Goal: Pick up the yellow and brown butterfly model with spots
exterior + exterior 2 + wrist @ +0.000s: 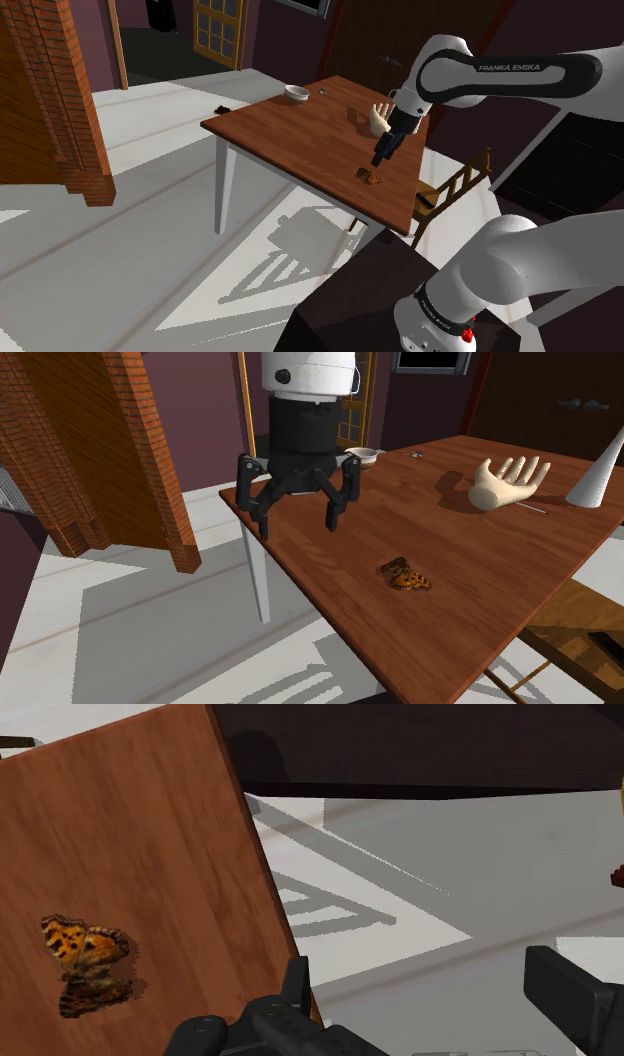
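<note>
1. In the shoulder view, the butterfly model (372, 178) was seen lying flat on the brown wooden table (280, 125), towards the edge nearest the stand. The gripper (380, 160) appeared close above it, and a chair (452, 190) stood just past that edge.
2. In the second exterior view, the gripper (300, 524) was shown raised clear of the table (500, 592), its fingers spread wide with nothing between them. The butterfly model (405, 576) lay apart from it, towards that view's right.
3. A pale hand model (508, 484), a white cone (600, 470) and a small bowl (362, 454) were shown farther back.
4. In the wrist view, orange-brown wings with dark spots were made out on the butterfly model (85, 949), which lay off to one side of the parted gripper (435, 1004).
</note>
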Action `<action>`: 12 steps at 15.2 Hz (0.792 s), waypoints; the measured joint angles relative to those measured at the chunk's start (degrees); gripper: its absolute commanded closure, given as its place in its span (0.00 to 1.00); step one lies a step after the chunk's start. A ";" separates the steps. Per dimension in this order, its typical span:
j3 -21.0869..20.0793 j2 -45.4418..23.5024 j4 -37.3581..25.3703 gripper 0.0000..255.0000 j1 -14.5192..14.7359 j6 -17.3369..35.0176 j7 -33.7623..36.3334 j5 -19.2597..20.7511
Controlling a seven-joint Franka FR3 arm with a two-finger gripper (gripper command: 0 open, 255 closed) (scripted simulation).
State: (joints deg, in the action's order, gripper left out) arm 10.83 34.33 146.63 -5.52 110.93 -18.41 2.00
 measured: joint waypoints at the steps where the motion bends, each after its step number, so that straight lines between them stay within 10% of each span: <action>1: 0.63 -1.73 -0.25 0.00 -0.25 1.78 -0.43 0.24; 12: 9.39 -21.28 -3.30 0.00 -2.92 21.45 -8.71 -0.22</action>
State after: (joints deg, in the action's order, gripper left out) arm 20.21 13.05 143.32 -8.44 132.37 -27.12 1.78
